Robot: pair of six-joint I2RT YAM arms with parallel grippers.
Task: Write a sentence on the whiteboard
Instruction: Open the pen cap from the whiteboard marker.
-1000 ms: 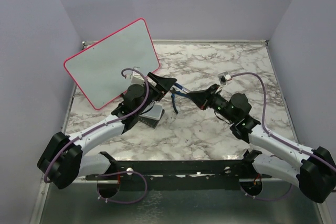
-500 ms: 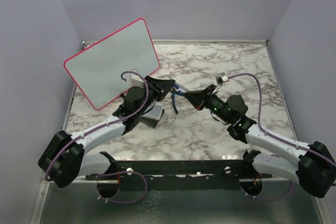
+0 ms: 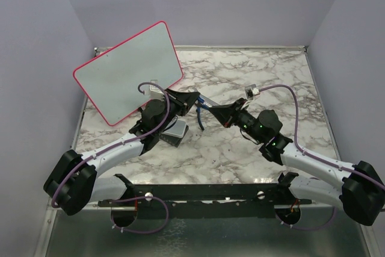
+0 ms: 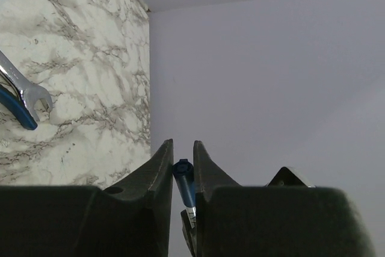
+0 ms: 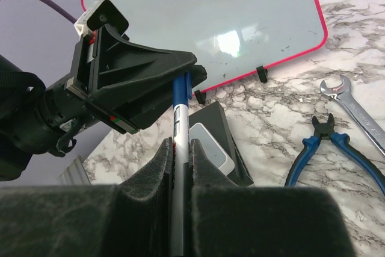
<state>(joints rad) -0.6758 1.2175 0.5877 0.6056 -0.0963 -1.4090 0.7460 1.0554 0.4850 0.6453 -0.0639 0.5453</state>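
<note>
The whiteboard (image 3: pixel 129 73) leans upright at the back left, red-framed, its face (image 5: pixel 204 16) blank; the sentence is not in view. Over the middle of the table my two grippers meet tip to tip. My right gripper (image 5: pixel 179 144) (image 3: pixel 212 108) is shut on the white barrel of a marker (image 5: pixel 178 121). The marker's blue cap end (image 4: pixel 184 179) sits between the fingers of my left gripper (image 4: pixel 182 142) (image 3: pixel 194 99), which press on it from both sides.
A dark block with a grey-white pad (image 5: pixel 210 142) (image 3: pixel 174 132) lies under the left gripper, in front of the board. Blue-handled pliers (image 5: pixel 319 148) and a wrench (image 5: pixel 355 109) (image 4: pixel 24 91) lie on the marble to the right. Purple walls enclose the table.
My left gripper's jaws have narrowed from wide open onto the marker's cap. My right arm has pushed slightly left toward it, still holding the marker.
</note>
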